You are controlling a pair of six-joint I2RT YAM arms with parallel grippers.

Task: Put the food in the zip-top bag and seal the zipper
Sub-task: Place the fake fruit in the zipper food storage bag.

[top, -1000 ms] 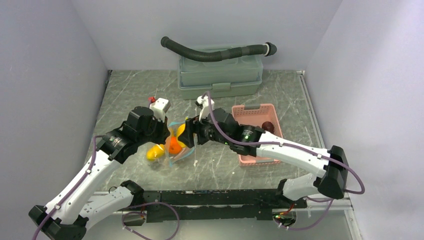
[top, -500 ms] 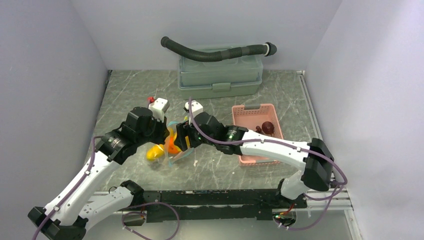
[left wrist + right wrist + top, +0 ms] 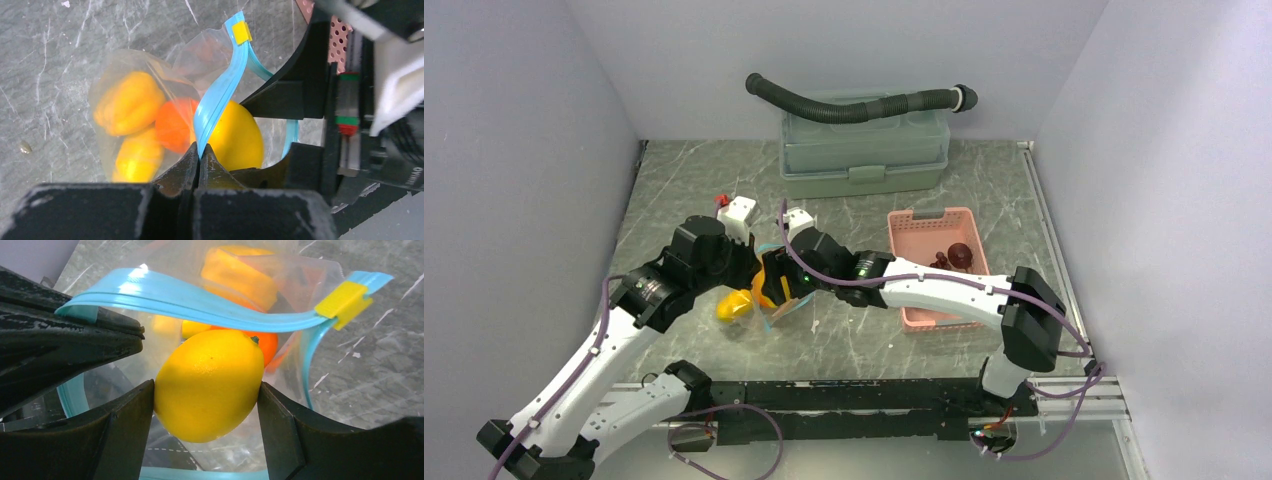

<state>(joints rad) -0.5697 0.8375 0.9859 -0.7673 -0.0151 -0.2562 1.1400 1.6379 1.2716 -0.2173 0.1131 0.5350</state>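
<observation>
My left gripper [image 3: 200,150] is shut on the teal-blue zipper [image 3: 220,95] and holds the clear zip-top bag [image 3: 120,80] open above the table. Inside the bag lie two yellow pieces [image 3: 129,102] and an orange ball [image 3: 175,125]. My right gripper [image 3: 207,400] is shut on a yellow lemon [image 3: 209,384] and holds it in the bag's mouth, under the zipper [image 3: 200,305] with its yellow slider [image 3: 344,302]. In the top view both grippers meet at the bag [image 3: 769,290]. The dark purple grape bunch [image 3: 957,255] lies in the pink basket [image 3: 924,222].
A green lidded box [image 3: 864,150] with a black corrugated hose [image 3: 854,103] on top stands at the back. The pink basket sits right of the bag. White walls close in left, right and back.
My right gripper has moved down with the lemon at the bag's mouth. The left gripper has kept its hold on the zipper.
</observation>
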